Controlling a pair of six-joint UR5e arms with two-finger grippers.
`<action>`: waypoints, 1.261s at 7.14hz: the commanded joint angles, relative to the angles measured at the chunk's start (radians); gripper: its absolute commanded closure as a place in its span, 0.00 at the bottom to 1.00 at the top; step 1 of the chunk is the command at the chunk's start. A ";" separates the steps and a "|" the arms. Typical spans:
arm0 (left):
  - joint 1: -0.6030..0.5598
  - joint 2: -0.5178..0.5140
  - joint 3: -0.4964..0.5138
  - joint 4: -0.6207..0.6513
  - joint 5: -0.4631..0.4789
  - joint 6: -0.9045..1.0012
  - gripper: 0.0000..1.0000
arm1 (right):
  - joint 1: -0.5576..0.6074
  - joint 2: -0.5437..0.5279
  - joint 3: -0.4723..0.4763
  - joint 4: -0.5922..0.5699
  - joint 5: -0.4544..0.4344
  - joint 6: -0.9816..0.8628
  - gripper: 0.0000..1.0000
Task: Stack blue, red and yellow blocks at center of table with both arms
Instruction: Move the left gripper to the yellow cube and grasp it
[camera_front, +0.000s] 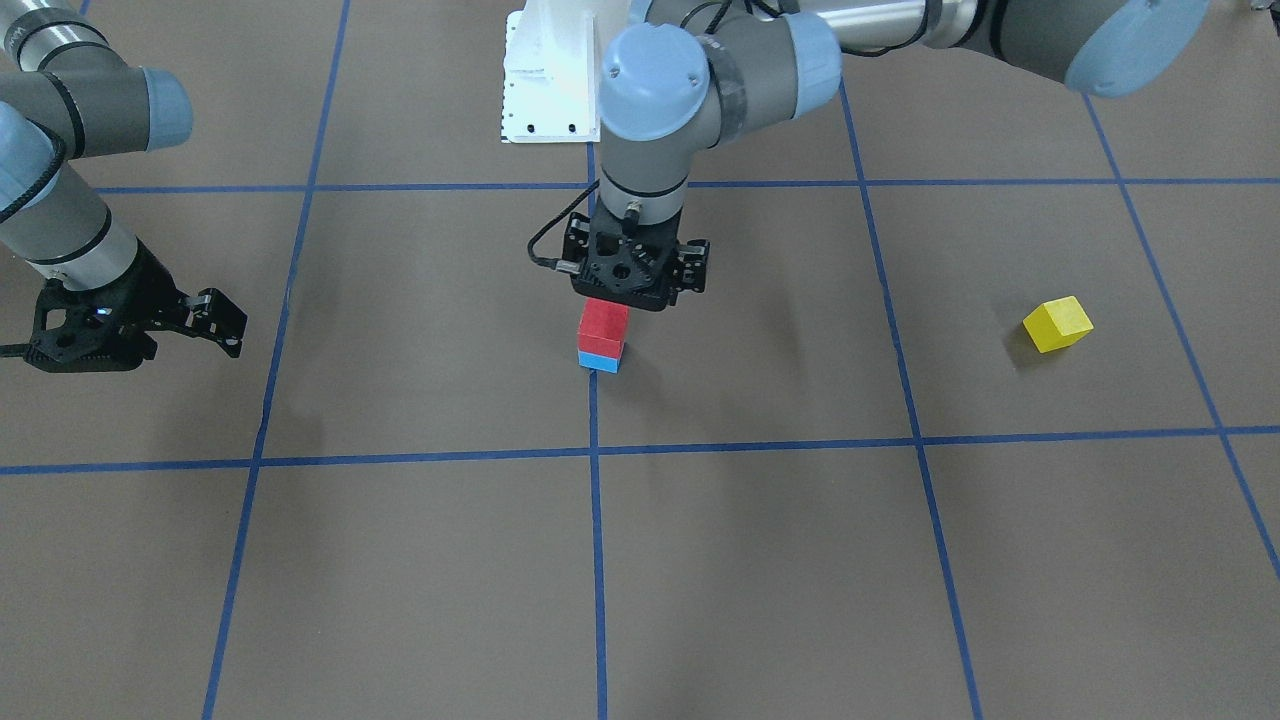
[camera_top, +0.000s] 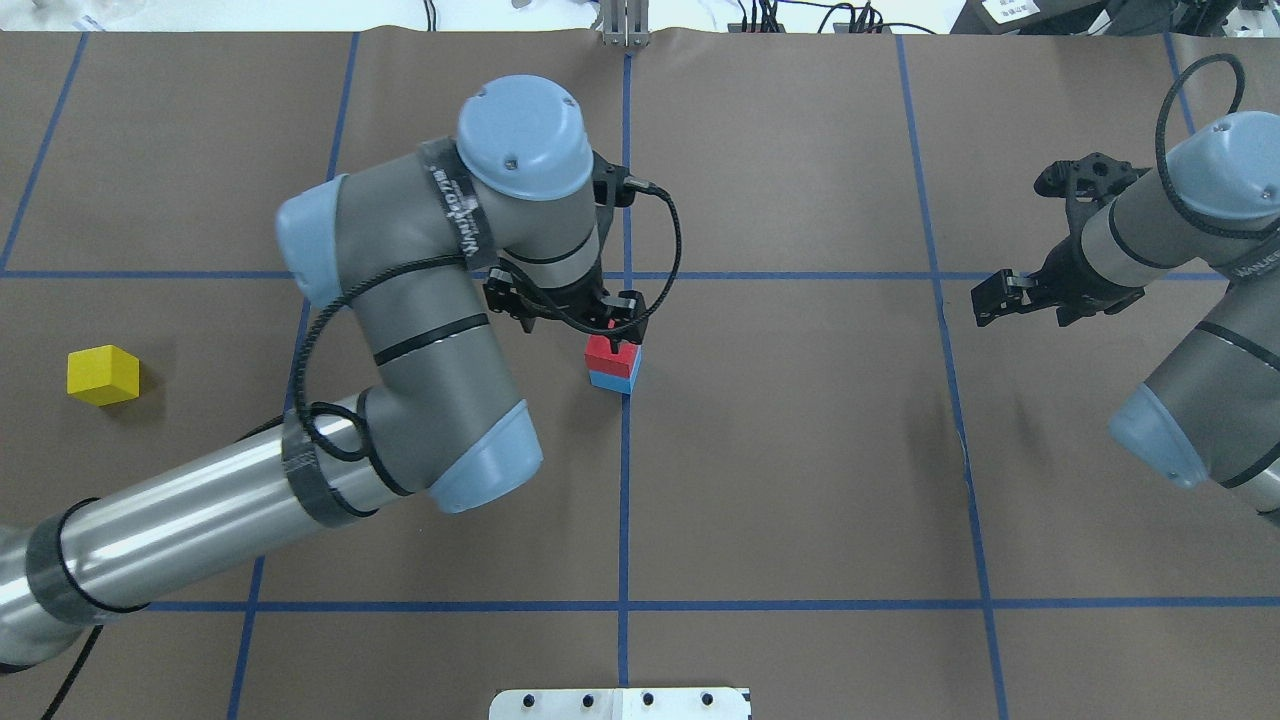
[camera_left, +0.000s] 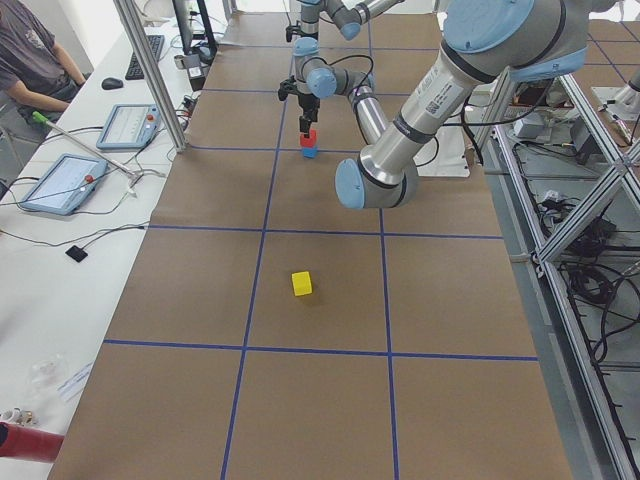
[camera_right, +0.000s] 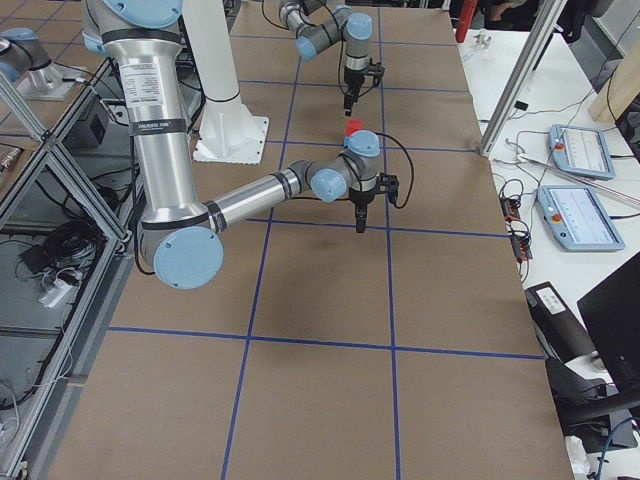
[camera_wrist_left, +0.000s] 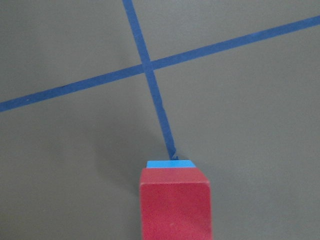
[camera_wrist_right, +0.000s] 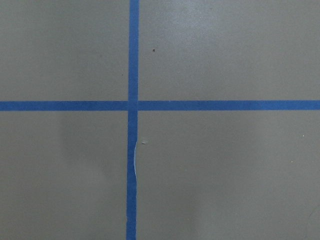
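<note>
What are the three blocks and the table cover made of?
Red block, blue block, yellow block: painted wood or hard plastic, can't tell which; flat solid colour, matte, crisp edges. Table cover: brown paper, probably; dull, with faint creases. Grid lines: blue tape, slightly lifted in one spot.

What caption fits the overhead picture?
Left gripper over red block stacked on blue block at centre; yellow block alone near the left edge.

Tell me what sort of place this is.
Most likely a robotics lab or test cell. A left arm and a right arm reach over a table covered in brown paper with a blue tape grid. Touch-screen control pads lie on a side desk, where a person sits.
</note>
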 joint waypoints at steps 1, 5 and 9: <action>-0.121 0.293 -0.203 0.022 -0.002 0.288 0.01 | -0.001 0.002 -0.001 0.002 -0.004 -0.002 0.00; -0.401 0.720 -0.141 -0.211 -0.218 0.377 0.01 | -0.001 0.008 0.001 0.015 -0.007 -0.002 0.00; -0.406 0.863 0.004 -0.691 -0.208 -0.128 0.01 | -0.002 0.010 0.005 0.028 -0.008 -0.002 0.00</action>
